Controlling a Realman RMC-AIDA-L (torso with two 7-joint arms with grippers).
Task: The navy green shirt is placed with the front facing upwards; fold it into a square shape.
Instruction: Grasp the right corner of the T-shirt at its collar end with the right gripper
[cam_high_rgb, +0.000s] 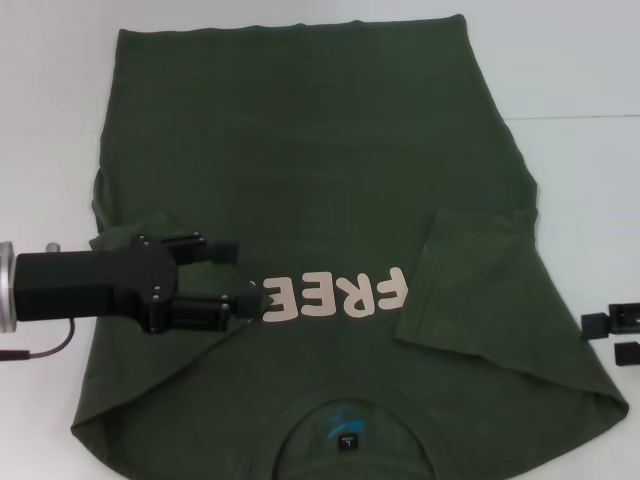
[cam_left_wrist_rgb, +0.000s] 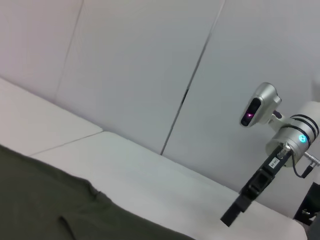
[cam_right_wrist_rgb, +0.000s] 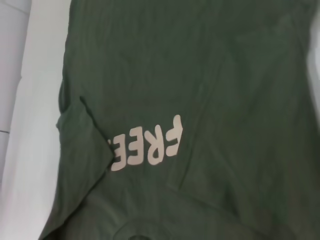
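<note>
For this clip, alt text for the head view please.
A navy green shirt lies front-up on a white table, both sleeves folded inward. The left gripper hovers over its pink lettering, fingers open.

The left gripper (cam_high_rgb: 248, 273) is covering the end of the "FREE!" lettering (cam_high_rgb: 335, 296) on the shirt (cam_high_rgb: 310, 150). The collar is running off the head view's bottom edge. The right gripper (cam_high_rgb: 612, 328) is showing only partly at the counter's (cam_high_rgb: 580, 70) right edge.
</note>
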